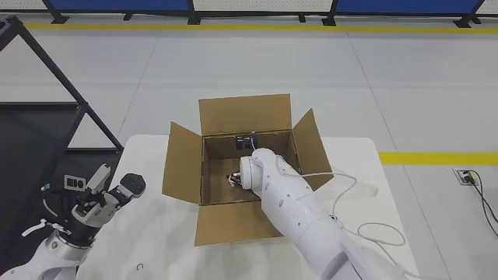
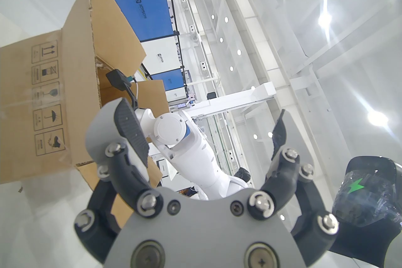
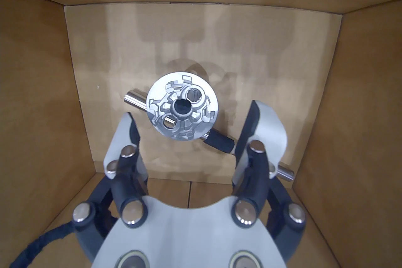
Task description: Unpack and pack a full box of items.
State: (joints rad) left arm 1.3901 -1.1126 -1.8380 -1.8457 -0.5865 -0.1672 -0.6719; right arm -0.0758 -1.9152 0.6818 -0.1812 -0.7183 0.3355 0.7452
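An open cardboard box (image 1: 245, 115) stands in the middle of the white table (image 1: 156, 233), all its flaps folded out. My right arm (image 1: 272, 183) goes down into it. On the box floor (image 3: 103, 40) lies a shiny metal disc (image 3: 182, 107) with cut-outs, fixed on a steel rod with a black sleeve (image 3: 220, 141). My right gripper (image 3: 191, 128) hovers open just above it, one finger on either side of the rod, not touching. My left gripper (image 2: 204, 118) is open and holds nothing; it sits left of the box (image 2: 47, 99) near the table's left edge.
A black metal rack (image 1: 47, 117) stands off the table's left edge. A white cable (image 1: 366, 222) loops over the table to the right of the box. A small dark ring (image 1: 138, 266) lies near the front edge. A black part with a green bolt mark (image 2: 364, 190) sits beside my left gripper.
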